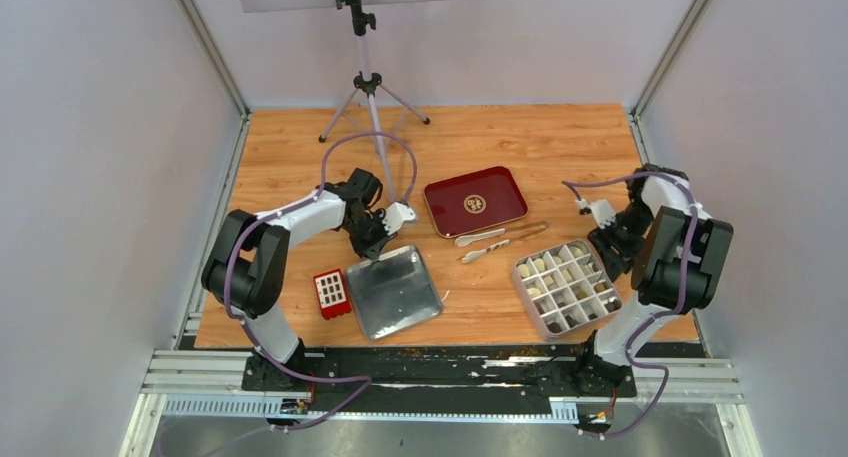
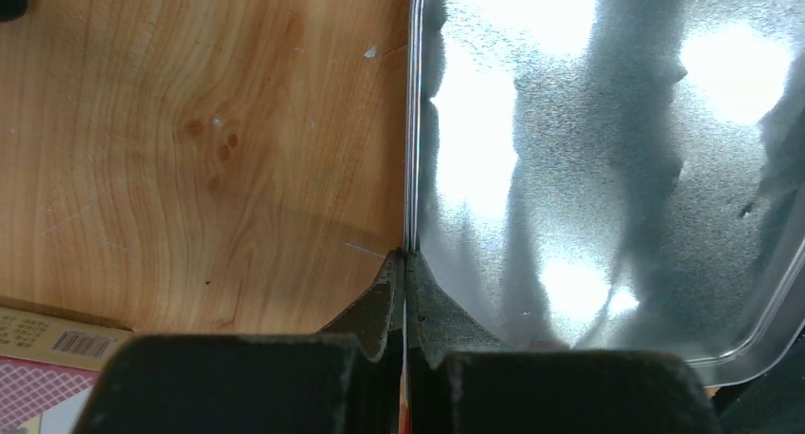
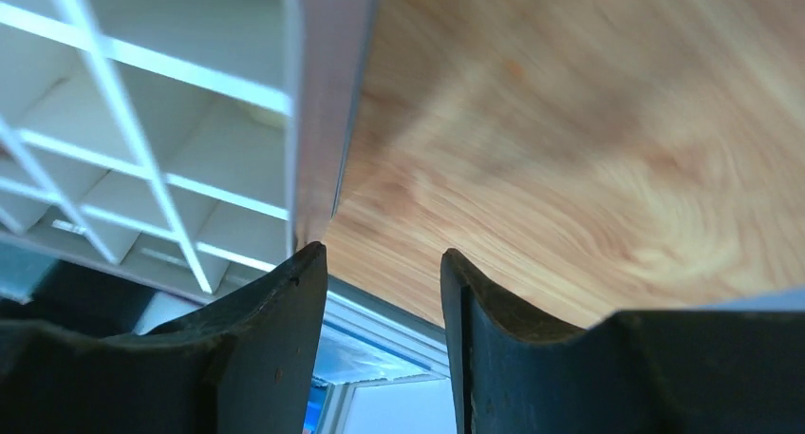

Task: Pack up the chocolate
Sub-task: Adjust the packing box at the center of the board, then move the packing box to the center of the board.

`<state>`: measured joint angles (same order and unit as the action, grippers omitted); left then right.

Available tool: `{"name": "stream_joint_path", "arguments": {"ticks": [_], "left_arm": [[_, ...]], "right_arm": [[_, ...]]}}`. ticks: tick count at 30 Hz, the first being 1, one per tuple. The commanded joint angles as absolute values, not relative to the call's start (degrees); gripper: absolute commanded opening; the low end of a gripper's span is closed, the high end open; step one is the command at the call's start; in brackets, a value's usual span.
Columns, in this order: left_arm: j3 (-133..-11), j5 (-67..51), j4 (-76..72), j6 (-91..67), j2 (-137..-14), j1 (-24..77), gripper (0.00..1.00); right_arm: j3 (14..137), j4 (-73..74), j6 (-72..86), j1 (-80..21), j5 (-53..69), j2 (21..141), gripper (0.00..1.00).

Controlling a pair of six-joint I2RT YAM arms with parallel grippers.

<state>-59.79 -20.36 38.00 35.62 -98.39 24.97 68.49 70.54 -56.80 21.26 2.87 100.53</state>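
Note:
The chocolate (image 1: 560, 277), cream-white and dark brown pieces, lies in the cells of a silver box with white dividers (image 1: 603, 311) at the right front. A shallow silver tin lid (image 1: 395, 290) lies at the left front. My left gripper (image 1: 363, 254) is shut on the lid's far left rim. In the left wrist view its fingertips (image 2: 406, 263) pinch the rim of the lid (image 2: 589, 168). My right gripper (image 1: 606, 241) is open and empty at the box's far right corner. In the right wrist view its jaws (image 3: 380, 263) stand beside the box wall (image 3: 318, 92); the pieces in the cells are mostly hidden there.
A small red block with white squares (image 1: 332, 292) sits left of the lid. A dark red tray (image 1: 475, 200) lies at the centre back. White-tipped tongs (image 1: 490, 241) lie between tray and box. A tripod (image 1: 368, 97) stands at the back.

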Motion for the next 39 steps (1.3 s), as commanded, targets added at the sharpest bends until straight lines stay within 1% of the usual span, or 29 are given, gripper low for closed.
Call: {"name": "stream_joint_path", "arguments": {"ticks": [1,5,8,12,16,18,20,22,24,25,27,29,31,32,34,35,36,37,39], "left_arm": [[-64.2,-24.0,38.0,34.5,-92.8,25.4,0.0],[-67.2,-26.6,38.1,31.6,-89.8,25.4,0.0],[-69.5,-27.8,38.9,31.9,-87.9,25.4,0.0],[-72.0,-30.9,40.7,33.8,-85.8,25.4,0.0],[-73.7,-33.1,39.9,33.5,-83.5,25.6,0.0],[-75.0,-34.0,39.5,33.3,-82.9,26.2,0.0],[-75.8,-34.4,37.9,32.7,-82.1,26.9,0.0],[-76.0,-34.5,35.1,31.6,-81.3,27.7,0.0],[-75.9,-34.3,31.9,30.5,-80.6,28.8,0.0],[-75.5,-33.8,29.3,29.9,-80.2,29.4,0.0],[-74.4,-32.1,25.5,29.5,-79.4,30.9,0.0],[-72.8,-30.5,21.5,29.6,-78.7,32.8,0.0],[-71.4,-27.5,17.6,30.6,-78.0,35.1,0.0],[-70.8,-25.1,15.6,30.8,-77.8,36.3,0.0],[-70.0,-22.8,12.2,30.5,-77.5,38.4,0.0],[-69.8,-21.0,10.6,29.9,-77.4,39.3,0.0],[-69.7,-19.1,9.7,29.4,-77.4,40.3,0.0],[-69.7,-17.8,9.3,29.2,-77.3,41.3,0.0],[-69.2,-17.0,9.2,29.2,-76.7,42.0,0.0]], "right_arm": [[74.5,83.4,-53.8,13.4,16.1,103.4,0.48],[78.9,88.2,-54.2,5.5,26.1,106.5,0.49],[83.5,90.6,-53.9,2.3,32.0,109.3,0.5],[88.7,92.1,-54.4,2.0,35.6,111.8,0.51],[93.9,92.1,-56.1,4.4,38.1,108.3,0.53],[97.9,91.7,-58.6,5.2,42.5,104.9,0.67],[99.7,88.2,-60.7,4.7,49.1,99.6,0.73],[98.3,78.7,-56.9,3.1,54.3,94.2,0.77],[96.1,66.3,-50.4,0.5,55.0,90.1,0.88],[95.2,62.2,-48.0,-2.1,55.1,88.3,0.93],[94.7,58.1,-44.8,-5.5,55.6,87.5,0.98],[96.8,58.5,-42.1,-7.9,56.3,88.5,1.0],[100.0,60.9,-39.4,-8.5,56.4,89.7,1.0],[101.3,61.1,-35.9,-8.3,54.1,90.1,1.0],[102.9,62.6,-28.6,-5.8,45.7,91.0,1.0],[102.5,64.1,-25.3,-3.1,43.6,91.4,0.96],[101.0,65.2,-22.6,-0.1,41.2,91.6,0.91],[98.4,66.1,-21.5,3.3,39.4,91.1,0.89],[91.8,66.9,-27.0,8.2,38.7,88.3,0.87]]}}
